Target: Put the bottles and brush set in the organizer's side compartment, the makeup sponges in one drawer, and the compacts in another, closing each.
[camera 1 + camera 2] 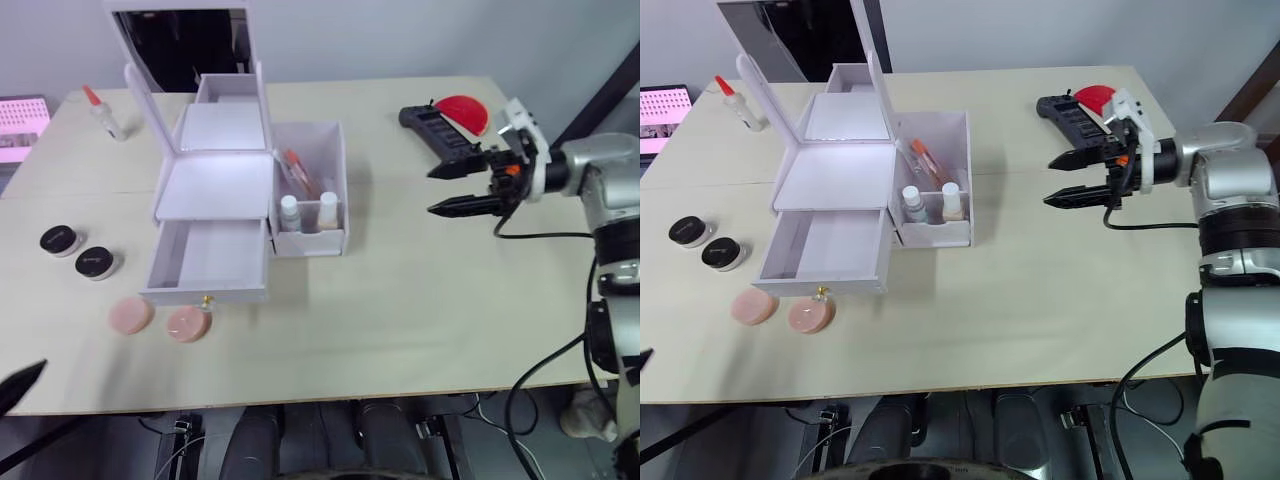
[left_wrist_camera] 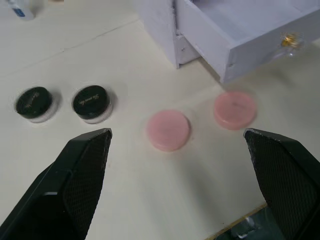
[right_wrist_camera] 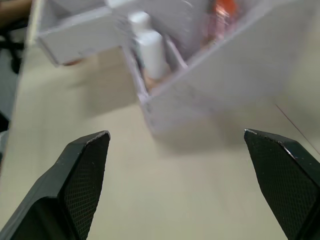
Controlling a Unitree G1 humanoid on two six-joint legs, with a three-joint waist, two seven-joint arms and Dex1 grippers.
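The white organizer (image 1: pixel 215 190) stands open, its bottom drawer (image 1: pixel 210 260) pulled out and bare. Its side compartment (image 1: pixel 325 150) holds two upright bottles (image 1: pixel 290 212) and the slanted orange brush set. Another bottle (image 1: pixel 104 115) lies on the table at the far left. Two pink makeup sponges (image 2: pixel 168 129) lie in front of the drawer, and two black compacts (image 2: pixel 91 103) sit to their left. My left gripper (image 2: pixel 176 132) hovers open to the front left of the sponges. A black handheld device (image 1: pixel 435 128) lies at the back right. Just in front of it, my right gripper (image 1: pixel 432 192) is open and points at the organizer.
A red disc (image 1: pixel 463 112) lies behind the handheld device. A pink item (image 1: pixel 22 125) sits at the far left edge. The organizer's mirrored lid (image 1: pixel 185 50) stands upright at the back. Bare tabletop (image 1: pixel 420 290) stretches between the organizer and the right arm.
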